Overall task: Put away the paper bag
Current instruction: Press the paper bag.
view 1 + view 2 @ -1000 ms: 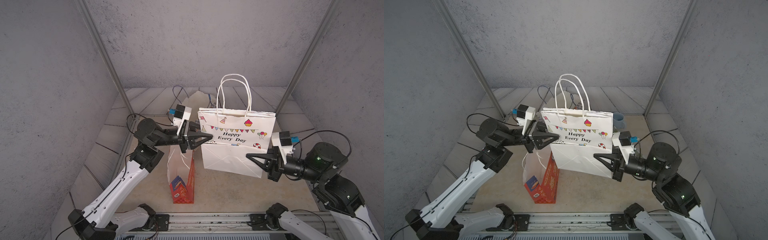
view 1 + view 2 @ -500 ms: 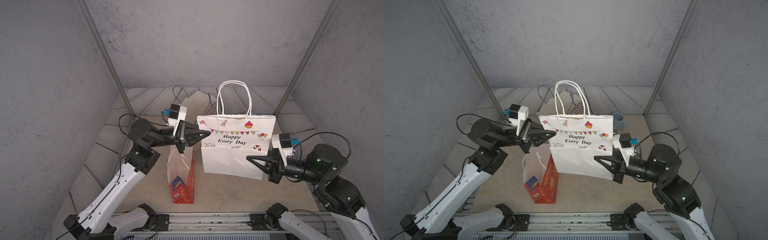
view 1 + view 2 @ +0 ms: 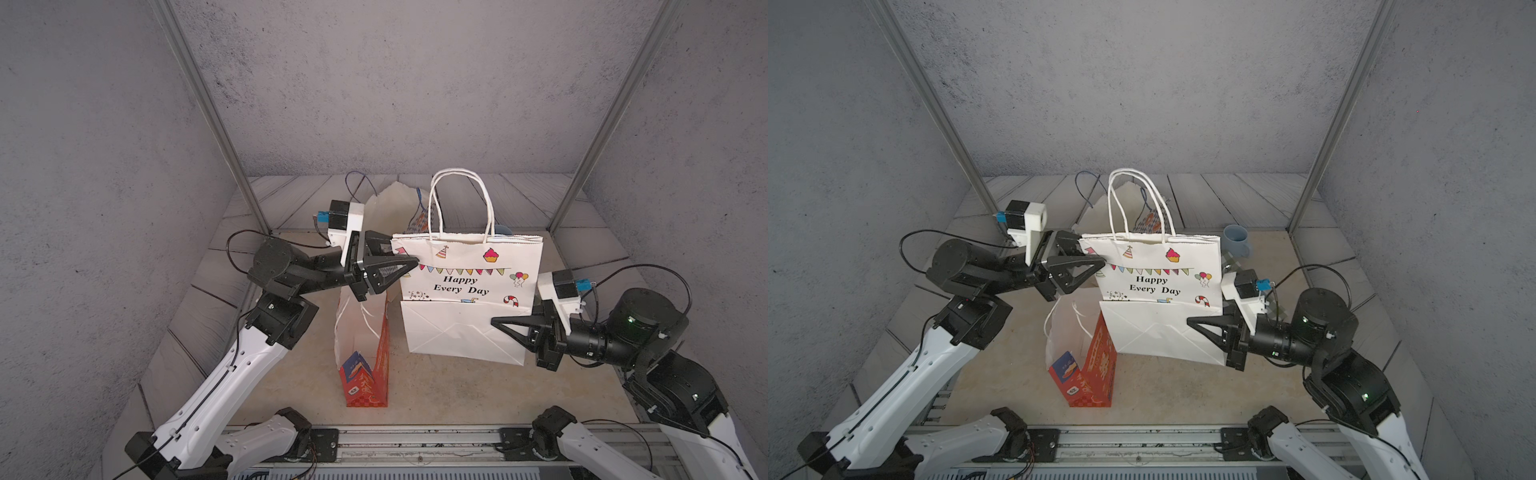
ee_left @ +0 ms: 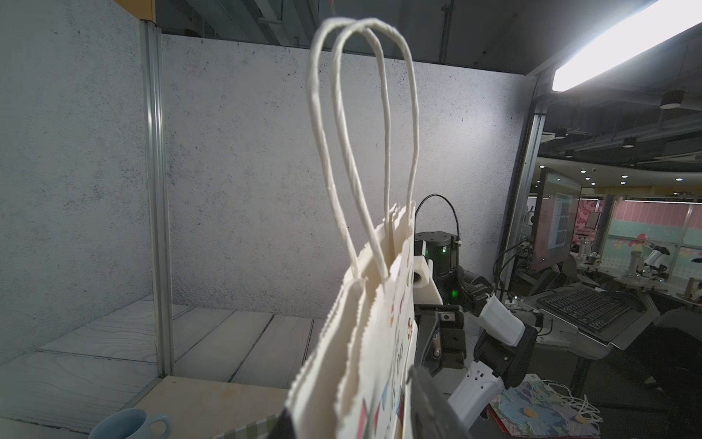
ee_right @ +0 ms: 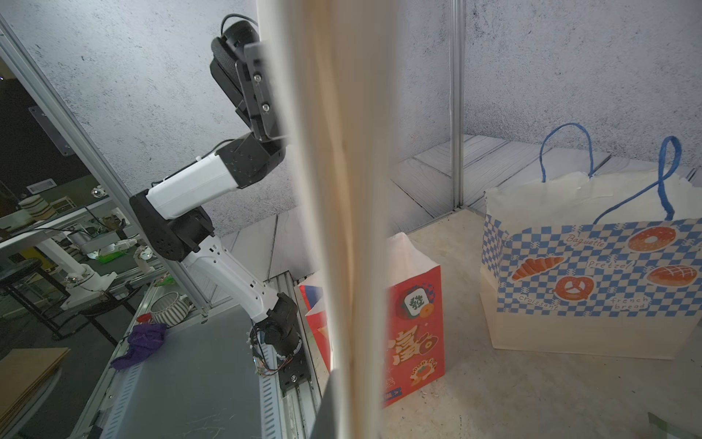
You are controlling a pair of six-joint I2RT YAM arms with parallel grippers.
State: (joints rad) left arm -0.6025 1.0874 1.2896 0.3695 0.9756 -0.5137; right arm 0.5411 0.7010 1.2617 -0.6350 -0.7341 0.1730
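The white paper bag (image 3: 465, 286) (image 3: 1154, 286), printed "Happy Every Day", hangs flattened and upright above the table, with its bottom flap folded up against its front. My left gripper (image 3: 409, 262) (image 3: 1098, 262) is shut on the bag's upper left edge. My right gripper (image 3: 496, 322) (image 3: 1192, 322) is shut on its lower right edge. In the left wrist view the paper bag (image 4: 364, 361) and its two white handles rise between the jaws of the left gripper (image 4: 353, 410). In the right wrist view the paper bag (image 5: 353, 228) shows edge-on, running up from the right gripper (image 5: 353, 399).
A red paper bag (image 3: 365, 365) (image 5: 414, 323) stands open on the table under the left gripper. Behind it stands a blue checkered bakery bag (image 5: 592, 273) (image 3: 390, 208). A blue mug (image 3: 1236, 240) (image 4: 129, 423) sits at the back right. The arms' rail (image 3: 415, 440) runs along the front edge.
My left gripper has shut on the bag's upper left edge and has risen a little. The bag has stayed nearly upright. The right gripper kept its hold.
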